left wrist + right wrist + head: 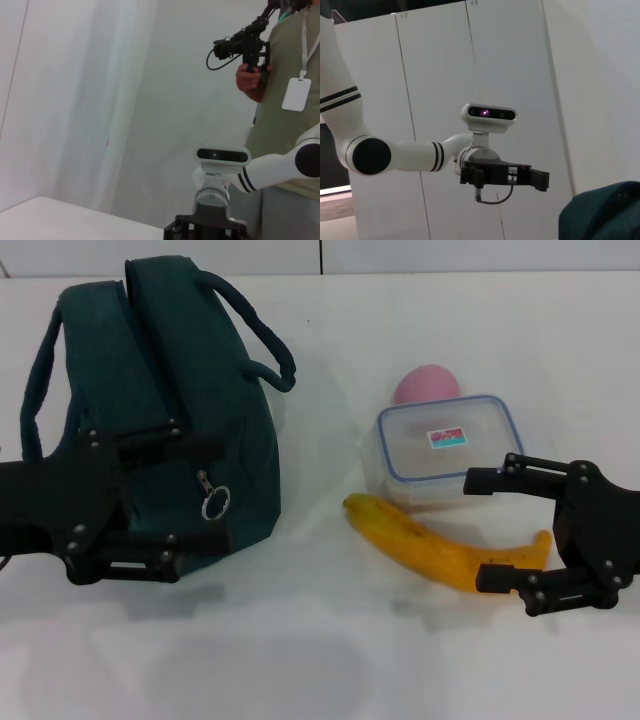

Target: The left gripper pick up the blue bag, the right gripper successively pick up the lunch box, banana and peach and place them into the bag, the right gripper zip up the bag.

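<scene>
The blue bag [150,370] lies on the white table at the left, its zipper pull ring [216,502] hanging on the near side. My left gripper [195,505] is open over the bag's near edge, one finger across the bag and the other also over it. The clear lunch box [450,445] with a blue-rimmed lid sits at the right, and the pink peach [428,385] is right behind it. In front of the box lies the banana [430,545]. My right gripper [492,530] is open, its fingers spanning the banana's right end.
A corner of the bag [605,212] shows in the right wrist view, with the left arm [395,156] beyond it. The left wrist view shows the right arm [275,167], a person [287,100] holding a camera rig, and the table edge [75,215].
</scene>
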You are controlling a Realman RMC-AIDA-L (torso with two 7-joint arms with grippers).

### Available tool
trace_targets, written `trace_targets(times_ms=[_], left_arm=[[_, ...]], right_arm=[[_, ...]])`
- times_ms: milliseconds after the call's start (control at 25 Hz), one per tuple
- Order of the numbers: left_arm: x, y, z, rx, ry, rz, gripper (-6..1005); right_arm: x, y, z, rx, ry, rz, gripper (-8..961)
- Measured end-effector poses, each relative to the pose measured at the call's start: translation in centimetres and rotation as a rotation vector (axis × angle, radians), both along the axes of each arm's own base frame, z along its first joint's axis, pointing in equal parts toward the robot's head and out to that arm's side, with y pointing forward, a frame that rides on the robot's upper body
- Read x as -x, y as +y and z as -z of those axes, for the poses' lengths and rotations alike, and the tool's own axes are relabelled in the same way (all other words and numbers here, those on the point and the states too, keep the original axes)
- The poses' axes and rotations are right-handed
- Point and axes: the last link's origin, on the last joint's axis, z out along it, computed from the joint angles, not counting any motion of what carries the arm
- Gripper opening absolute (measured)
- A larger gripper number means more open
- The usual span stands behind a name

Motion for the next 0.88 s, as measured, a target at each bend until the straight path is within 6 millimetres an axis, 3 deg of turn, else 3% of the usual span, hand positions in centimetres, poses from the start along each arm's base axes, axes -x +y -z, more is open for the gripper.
trace_targets(times_ms=[680, 880], left_arm=[[0.0, 0.5, -0.8, -0.048, -0.018, -0.009, 895], [0.1, 0.7, -2.0, -0.145, -0.188, -0.046, 894]], right_arm=[[0.6, 0.7, 0.1, -0.007, -0.015, -0.020, 869], [0.5, 1.0, -0.3, -0.020, -0.015, -0.016, 870]])
